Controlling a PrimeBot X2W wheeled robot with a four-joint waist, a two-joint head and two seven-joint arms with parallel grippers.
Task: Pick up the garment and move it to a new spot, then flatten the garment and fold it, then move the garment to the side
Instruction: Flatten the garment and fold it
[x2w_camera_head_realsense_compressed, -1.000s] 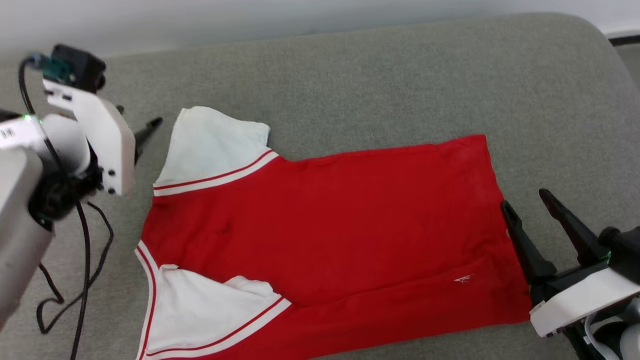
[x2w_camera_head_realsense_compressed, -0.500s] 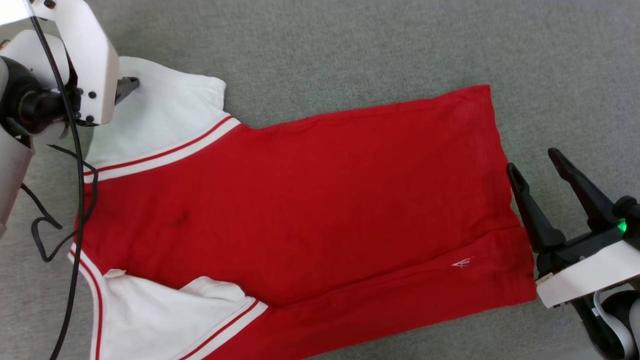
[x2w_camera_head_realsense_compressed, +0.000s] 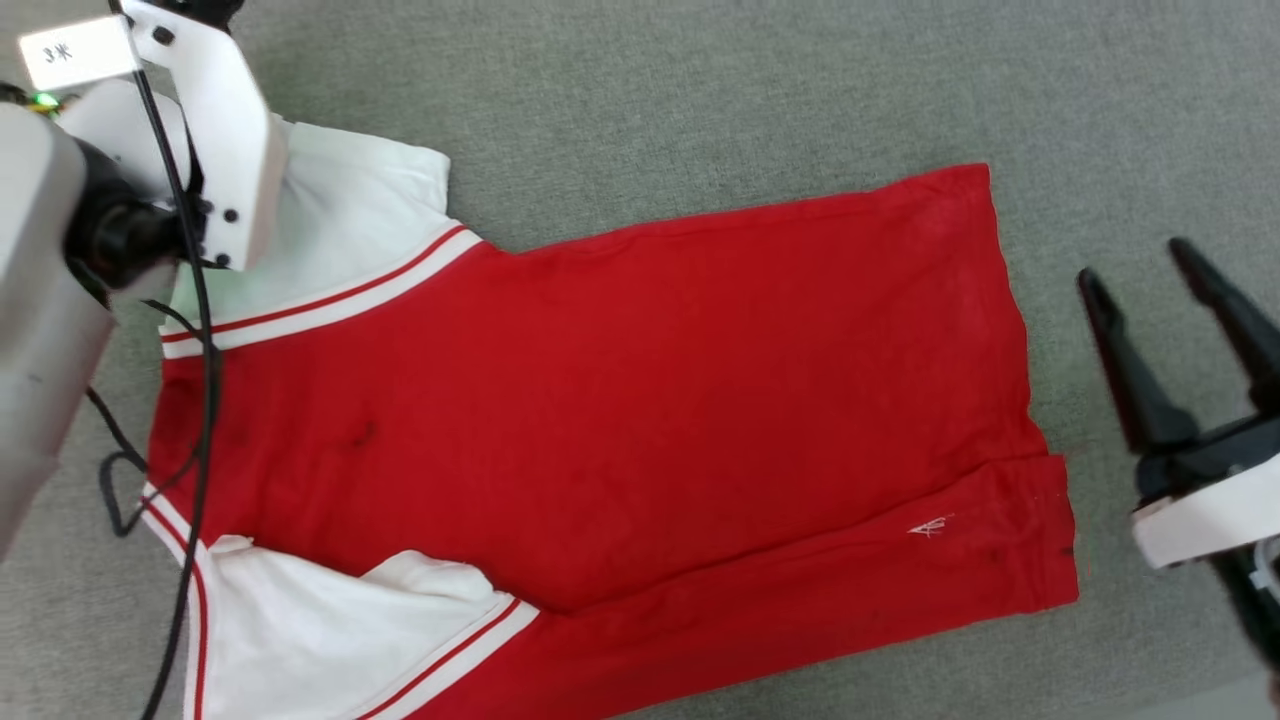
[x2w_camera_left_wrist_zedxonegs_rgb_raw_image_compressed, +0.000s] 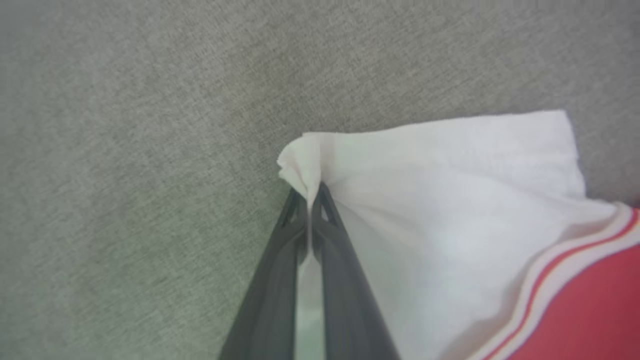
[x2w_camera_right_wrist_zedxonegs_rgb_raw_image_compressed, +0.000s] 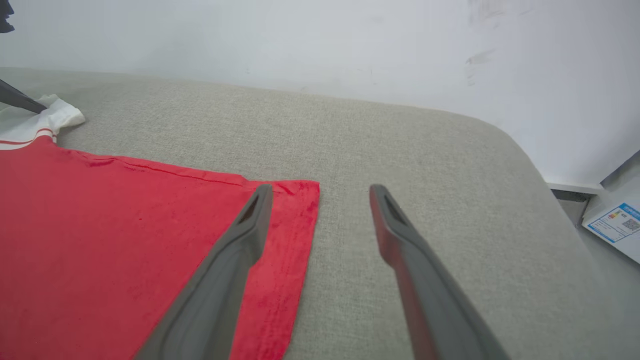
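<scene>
Grey woven upholstered surface, far corner rounded. Red garment spread nearly flat on it, plain side up, hem toward right, slight crease along near edge. Far white sleeve at left, its corner bunched into small peak. Near white sleeve folded in over red body.

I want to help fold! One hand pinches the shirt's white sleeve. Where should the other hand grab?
The far hem corner of the garment, from the cushion on its right. It lies flat, so the open right hand should slide one finger under the edge.
</scene>
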